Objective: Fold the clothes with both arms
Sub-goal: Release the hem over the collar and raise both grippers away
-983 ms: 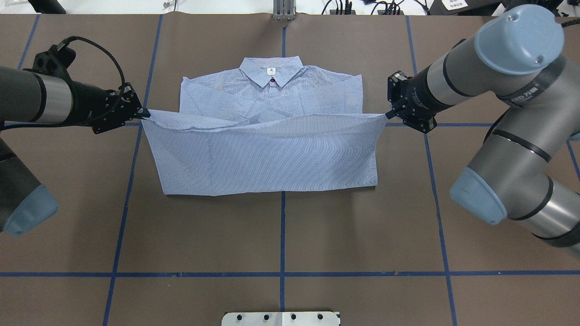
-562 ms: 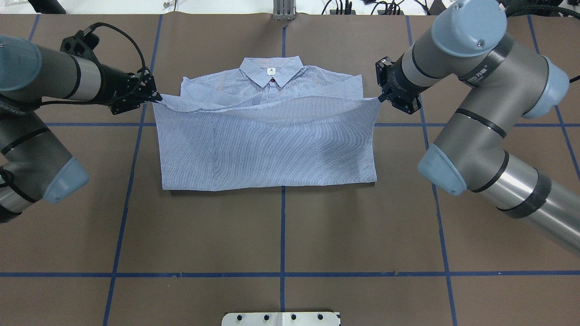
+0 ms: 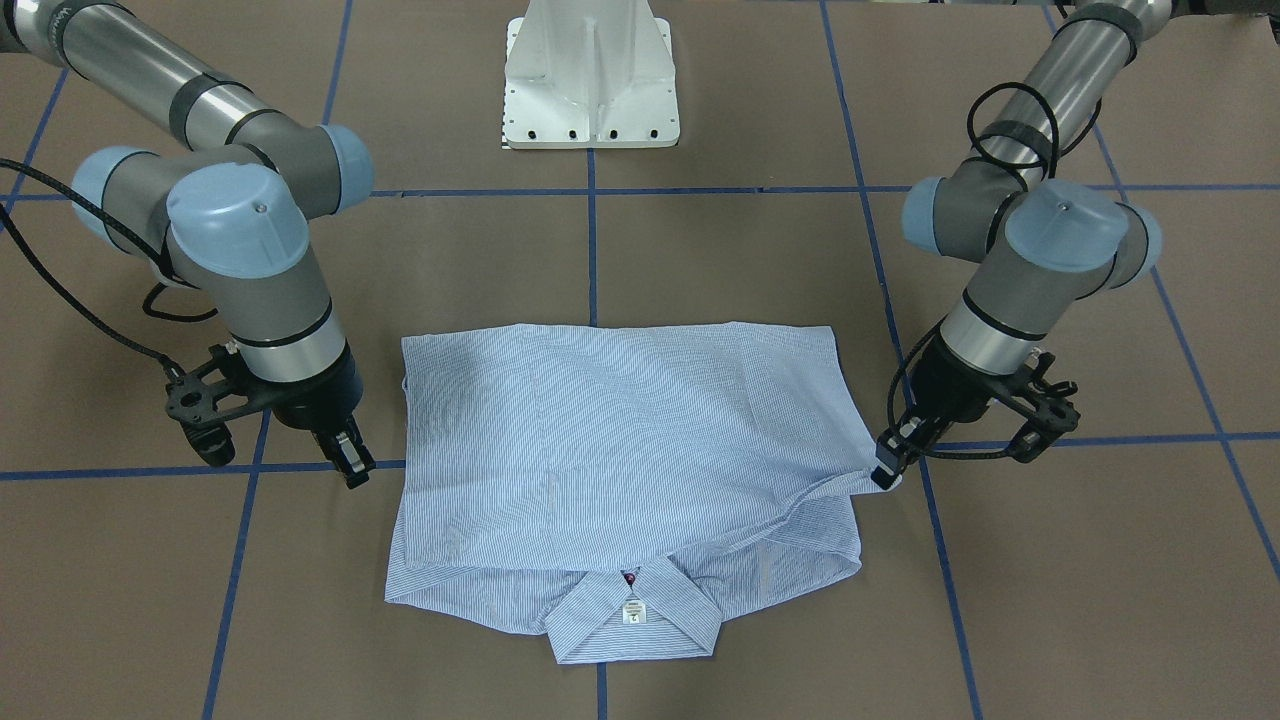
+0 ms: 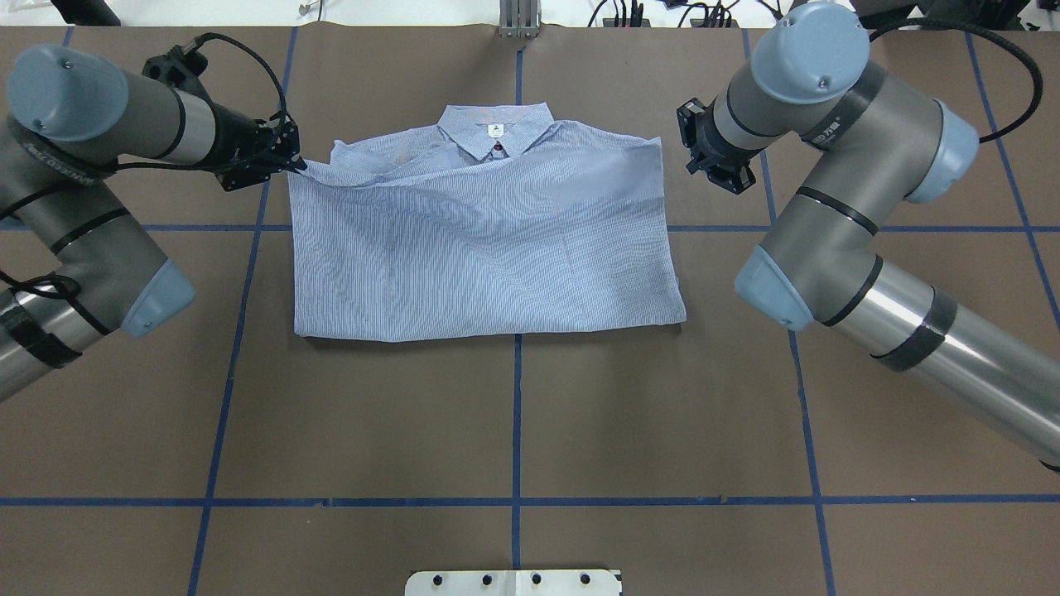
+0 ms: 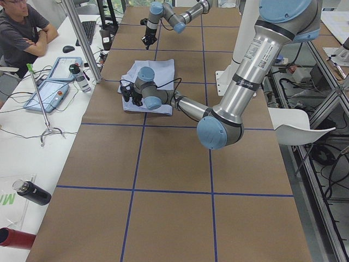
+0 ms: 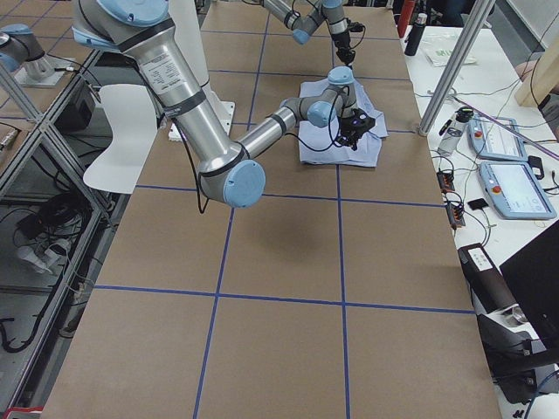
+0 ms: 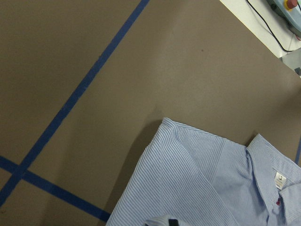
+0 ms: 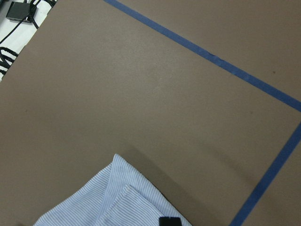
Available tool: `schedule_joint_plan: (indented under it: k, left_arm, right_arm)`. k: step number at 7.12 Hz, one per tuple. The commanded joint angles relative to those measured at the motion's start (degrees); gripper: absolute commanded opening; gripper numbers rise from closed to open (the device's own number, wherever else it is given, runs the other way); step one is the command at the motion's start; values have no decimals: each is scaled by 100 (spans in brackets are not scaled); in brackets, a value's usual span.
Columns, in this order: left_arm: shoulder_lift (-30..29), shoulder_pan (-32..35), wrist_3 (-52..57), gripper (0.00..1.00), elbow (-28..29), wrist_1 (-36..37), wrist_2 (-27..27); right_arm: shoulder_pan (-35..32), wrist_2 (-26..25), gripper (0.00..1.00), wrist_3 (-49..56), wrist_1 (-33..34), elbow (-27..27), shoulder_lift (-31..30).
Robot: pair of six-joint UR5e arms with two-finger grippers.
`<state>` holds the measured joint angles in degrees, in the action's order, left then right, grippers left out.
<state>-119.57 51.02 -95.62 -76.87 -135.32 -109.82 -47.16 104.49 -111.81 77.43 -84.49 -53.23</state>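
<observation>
The blue-and-white pinstriped shirt [image 4: 489, 240] lies on the brown table, its lower half folded up over the body. The collar [image 4: 495, 131] with its white label is uncovered at the far edge. My left gripper [image 4: 291, 163] is shut on the hem corner at the shoulder on my left; in the front-facing view [image 3: 886, 472] the corner is held slightly lifted. My right gripper [image 4: 696, 165] is apart from the cloth, just beyond the shirt's right edge, with nothing in it; it also shows in the front-facing view [image 3: 352, 465]. The shirt shows in the left wrist view [image 7: 202, 183] and in the right wrist view [image 8: 113, 202].
The white pedestal base [image 3: 592, 75] stands at the robot's side of the table. Blue tape lines [image 4: 515, 414] cross the brown cover. A metal post [image 4: 519, 16] stands at the far edge. An operator [image 5: 22, 33] sits at a side table with tablets and bottles.
Both grippers carried the hem forward toward the collar. The right gripper is now apart from the cloth, and that side of the fold now lies flat. The left gripper still holds its corner.
</observation>
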Motion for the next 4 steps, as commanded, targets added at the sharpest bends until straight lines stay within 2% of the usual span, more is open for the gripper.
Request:
schedule_joint_plan:
  k: [1, 2, 3, 4]
  left_arm:
    - [-504, -4, -1, 0, 1029, -589, 293]
    - [-654, -4, -1, 0, 1259, -688, 443]
    - [-751, -4, -1, 25, 1392, -697, 461]
    - [-743, -4, 121, 91, 1402, -706, 462]
  right_arm:
    - [-4, -61, 0, 19, -236, 599, 278]
    - [-4, -165, 0, 19, -368, 713, 278]
    - [5, -166, 0, 27, -413, 740, 278]
    - [22, -166, 0, 28, -413, 732, 286]
